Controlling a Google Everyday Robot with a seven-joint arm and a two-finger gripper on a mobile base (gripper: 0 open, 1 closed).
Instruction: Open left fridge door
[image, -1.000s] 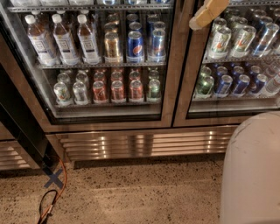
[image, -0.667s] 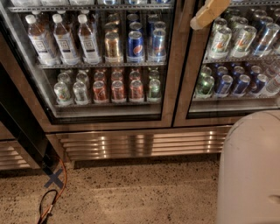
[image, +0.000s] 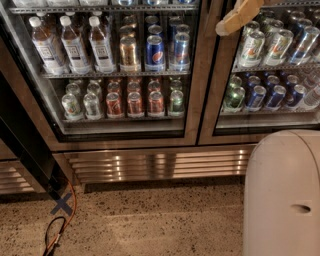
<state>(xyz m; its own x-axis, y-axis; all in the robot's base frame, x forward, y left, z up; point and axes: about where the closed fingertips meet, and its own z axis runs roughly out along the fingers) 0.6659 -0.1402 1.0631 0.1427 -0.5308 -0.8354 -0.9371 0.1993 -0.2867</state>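
Note:
The left fridge door (image: 196, 100) fills the left and middle of the camera view. It is a glass pane in a wide bronze-steel frame, with bottles and cans on shelves behind it. Its lower edge lines up with the neighbouring door, so it looks closed. My gripper (image: 239, 16) shows as a tan piece at the top right, over the seam between the two doors, with most of it cut off by the frame's top edge.
The right glass door (image: 272, 75) fronts cans and some clear bottles. A ribbed steel grille (image: 160, 166) runs below both doors. A white rounded part of the robot (image: 282, 195) fills the lower right. A black slanted panel (image: 25, 135) stands at the left, with an orange cable (image: 73, 207) on the speckled floor.

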